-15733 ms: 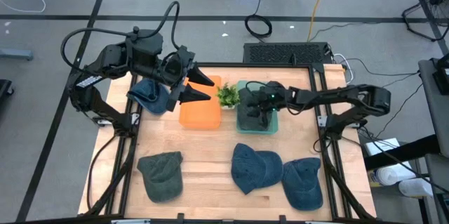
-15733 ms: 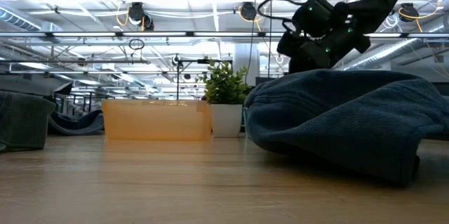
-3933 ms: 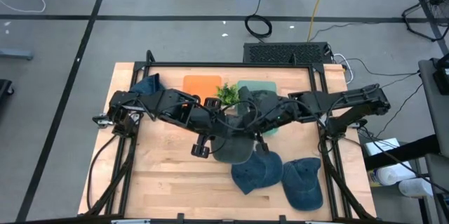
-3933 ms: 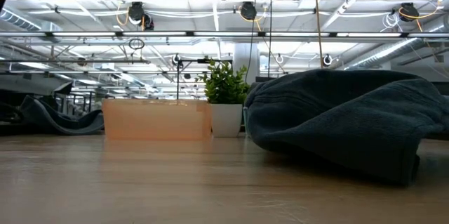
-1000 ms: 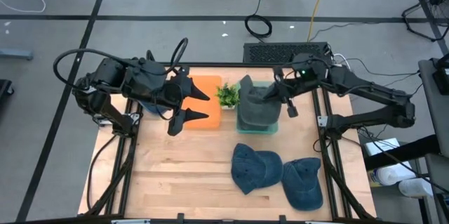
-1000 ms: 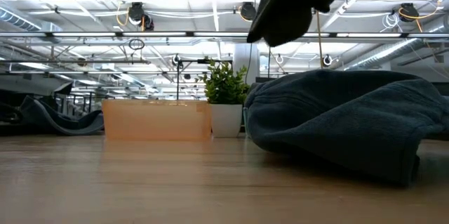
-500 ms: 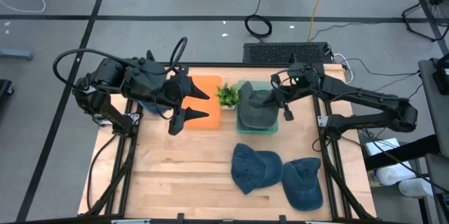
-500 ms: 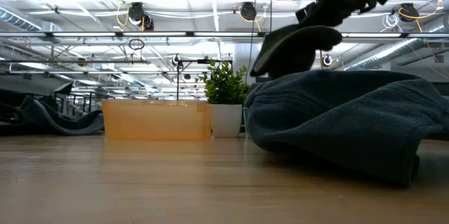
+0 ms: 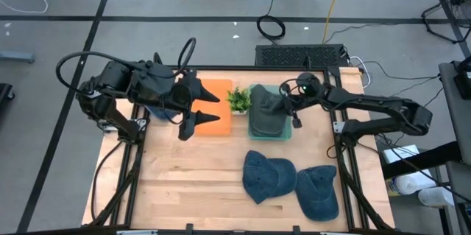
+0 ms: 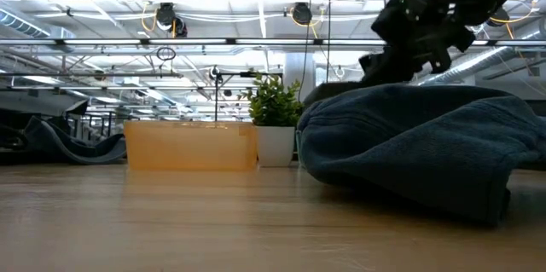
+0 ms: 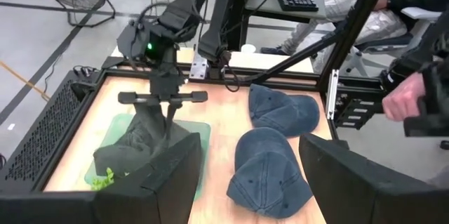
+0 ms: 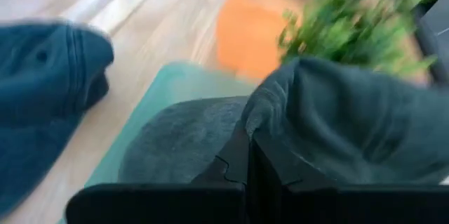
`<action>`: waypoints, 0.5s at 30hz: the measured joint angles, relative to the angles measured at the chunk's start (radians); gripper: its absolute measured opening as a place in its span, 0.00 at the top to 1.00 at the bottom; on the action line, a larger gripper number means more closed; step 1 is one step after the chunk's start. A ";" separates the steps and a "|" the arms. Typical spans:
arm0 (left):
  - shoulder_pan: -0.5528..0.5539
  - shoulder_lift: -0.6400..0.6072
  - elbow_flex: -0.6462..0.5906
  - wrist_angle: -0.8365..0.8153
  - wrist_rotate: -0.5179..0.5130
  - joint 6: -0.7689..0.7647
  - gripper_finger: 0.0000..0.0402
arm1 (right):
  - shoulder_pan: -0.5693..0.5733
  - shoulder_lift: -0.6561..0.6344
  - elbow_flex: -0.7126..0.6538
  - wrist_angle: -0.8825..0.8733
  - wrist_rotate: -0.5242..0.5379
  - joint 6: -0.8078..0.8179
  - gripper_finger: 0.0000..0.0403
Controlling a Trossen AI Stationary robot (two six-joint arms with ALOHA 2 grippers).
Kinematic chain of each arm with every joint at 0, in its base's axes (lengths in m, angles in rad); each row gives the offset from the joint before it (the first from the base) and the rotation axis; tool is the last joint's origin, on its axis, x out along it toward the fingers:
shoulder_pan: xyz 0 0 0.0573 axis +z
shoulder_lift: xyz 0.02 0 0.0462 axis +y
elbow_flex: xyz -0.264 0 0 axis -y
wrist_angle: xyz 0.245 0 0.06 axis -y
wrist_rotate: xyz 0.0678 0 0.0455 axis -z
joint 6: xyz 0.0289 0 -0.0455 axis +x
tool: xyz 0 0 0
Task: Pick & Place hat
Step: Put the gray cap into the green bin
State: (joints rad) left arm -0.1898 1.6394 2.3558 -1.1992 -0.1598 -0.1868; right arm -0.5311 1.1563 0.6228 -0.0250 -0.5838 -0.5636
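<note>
Pale wooden boards make up the table [image 9: 191, 176], framed in black rails over a grey floor. Nearest, two blue caps [image 9: 291, 183] are laid side by side. Farther back, a grey-green hat [image 9: 266, 113] is pinched by the right gripper [image 9: 288, 107] over a green tray [image 9: 285, 135]. To the left of it stand a small plant [image 9: 238, 100] and an orange bin [image 9: 221, 108], where the left gripper [image 9: 197, 115] is held spread.
</note>
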 joint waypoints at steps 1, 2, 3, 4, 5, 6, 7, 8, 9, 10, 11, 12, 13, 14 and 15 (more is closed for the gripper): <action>0.000 0.000 0.000 0.000 -0.002 -0.003 0.38 | -0.002 0.015 -0.007 0.000 -0.003 -0.005 1.00; 0.000 0.000 0.000 0.000 -0.003 -0.006 0.38 | -0.005 0.031 -0.014 0.012 -0.015 -0.009 1.00; 0.000 0.000 0.000 0.001 -0.004 -0.007 0.38 | -0.007 0.046 -0.019 0.024 -0.031 -0.017 1.00; 0.000 0.000 0.000 0.001 -0.005 -0.010 0.38 | -0.007 0.060 -0.023 0.031 -0.051 -0.023 1.00; 0.000 0.000 0.000 0.001 -0.005 -0.016 0.38 | -0.007 0.073 -0.025 0.032 -0.066 -0.025 1.00; 0.000 0.000 0.000 0.002 -0.005 -0.023 0.38 | -0.006 0.081 -0.028 0.031 -0.075 -0.025 1.00; 0.000 0.000 0.000 0.002 -0.005 -0.027 0.38 | -0.004 0.084 -0.031 0.028 -0.074 -0.023 1.00; 0.000 0.000 0.000 0.003 -0.005 -0.029 0.38 | -0.005 0.084 -0.033 0.027 -0.069 -0.017 1.00; 0.000 0.000 0.000 0.004 -0.005 -0.030 0.38 | -0.004 0.084 -0.033 0.027 -0.054 -0.012 1.00; 0.000 0.000 0.000 0.004 -0.005 -0.032 0.38 | -0.004 0.078 -0.033 0.025 -0.036 -0.009 1.00; 0.000 0.000 0.000 0.004 -0.005 -0.032 0.38 | -0.004 0.069 -0.034 0.021 -0.014 -0.005 0.99; 0.000 0.000 0.000 0.004 -0.005 -0.032 0.38 | -0.003 0.058 -0.034 0.019 0.004 -0.001 0.98; 0.000 0.000 0.000 0.004 -0.005 -0.032 0.38 | -0.004 0.046 -0.034 0.017 0.016 -0.001 0.97; 0.000 0.000 0.000 0.004 -0.005 -0.031 0.38 | -0.004 0.034 -0.034 0.015 0.032 -0.001 0.95; 0.000 0.000 0.000 0.004 -0.005 -0.031 0.38 | -0.004 0.021 -0.035 0.014 0.037 0.001 0.93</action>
State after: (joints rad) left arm -0.1898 1.6394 2.3558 -1.1950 -0.1644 -0.2177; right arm -0.5350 1.1774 0.5880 -0.0113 -0.5465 -0.5627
